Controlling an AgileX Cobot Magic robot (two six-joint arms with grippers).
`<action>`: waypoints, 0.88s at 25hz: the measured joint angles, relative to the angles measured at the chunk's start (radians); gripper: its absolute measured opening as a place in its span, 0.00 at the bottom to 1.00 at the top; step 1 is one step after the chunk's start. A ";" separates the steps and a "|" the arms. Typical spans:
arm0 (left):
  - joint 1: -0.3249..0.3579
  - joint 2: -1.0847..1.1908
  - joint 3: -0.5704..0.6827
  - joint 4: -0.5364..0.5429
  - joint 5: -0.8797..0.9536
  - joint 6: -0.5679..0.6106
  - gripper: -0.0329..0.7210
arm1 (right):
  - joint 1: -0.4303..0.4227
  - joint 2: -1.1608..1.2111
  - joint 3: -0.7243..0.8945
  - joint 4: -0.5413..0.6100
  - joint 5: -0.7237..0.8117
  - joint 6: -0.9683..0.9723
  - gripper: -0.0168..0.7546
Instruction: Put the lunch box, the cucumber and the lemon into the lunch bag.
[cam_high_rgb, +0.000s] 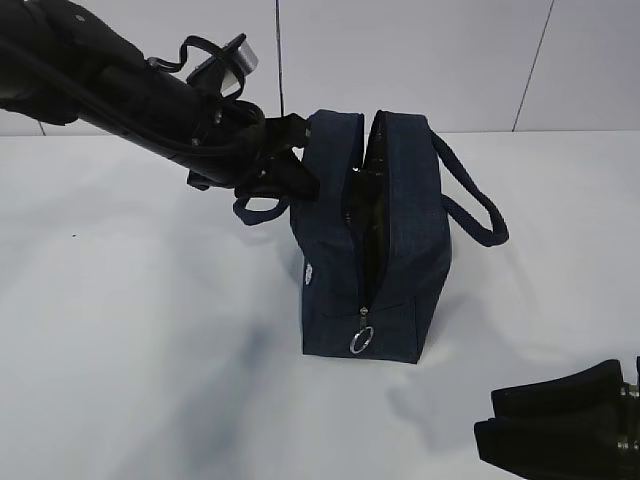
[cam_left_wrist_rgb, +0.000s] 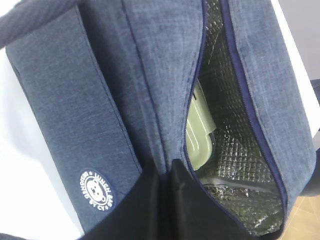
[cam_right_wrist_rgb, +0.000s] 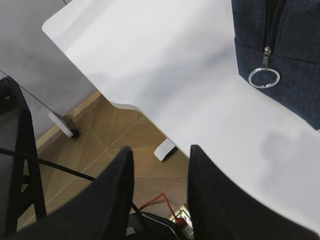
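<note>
I see a white bench (cam_high_rgb: 130, 330) filling most of the exterior view, with a pale wall behind it. The lunch bag (cam_high_rgb: 395, 200), dark navy and boxy, stands upright near the middle of the bench, its top unzipped and gaping. 1 loop handle (cam_high_rgb: 470, 195) hangs off its right side; the other (cam_high_rgb: 262, 207) is on the left, at the left arm. A metal ring pull (cam_high_rgb: 361, 341) hangs low on the front end of the bag.

My left arm (cam_high_rgb: 120, 85) reaches in from the upper left, and the left claw (cam_high_rgb: 285, 165) is at the bag's upper left edge. In the left wrist view the fingers (cam_left_wrist_rgb: 150, 205) are pressed together over the navy fabric, so I read the claw as closed on the bag's edge.

Through the opening, that same view shows quilted silvery lining (cam_left_wrist_rgb: 235, 150) and the lunch box (cam_left_wrist_rgb: 197, 135) inside the bag, standing on edge with its sage-green lid showing. I cannot see the cucumber or the lemon; much of the bag's inside is hidden.

My right claw (cam_right_wrist_rgb: 160, 187) sits low at the bench's front right corner, well apart from the bag. Its 2 fingers (cam_right_wrist_rgb: 115, 195) are spread with a clear gap and hold nothing.
</note>
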 joint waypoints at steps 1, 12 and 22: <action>0.000 0.000 0.000 0.000 0.000 0.000 0.04 | 0.000 0.000 0.000 0.005 0.000 -0.007 0.38; 0.000 0.000 0.000 0.000 -0.015 0.000 0.04 | 0.000 0.050 0.000 0.074 -0.034 -0.225 0.38; 0.000 0.000 0.000 0.000 -0.015 0.000 0.04 | 0.000 0.205 0.000 0.295 -0.003 -0.298 0.38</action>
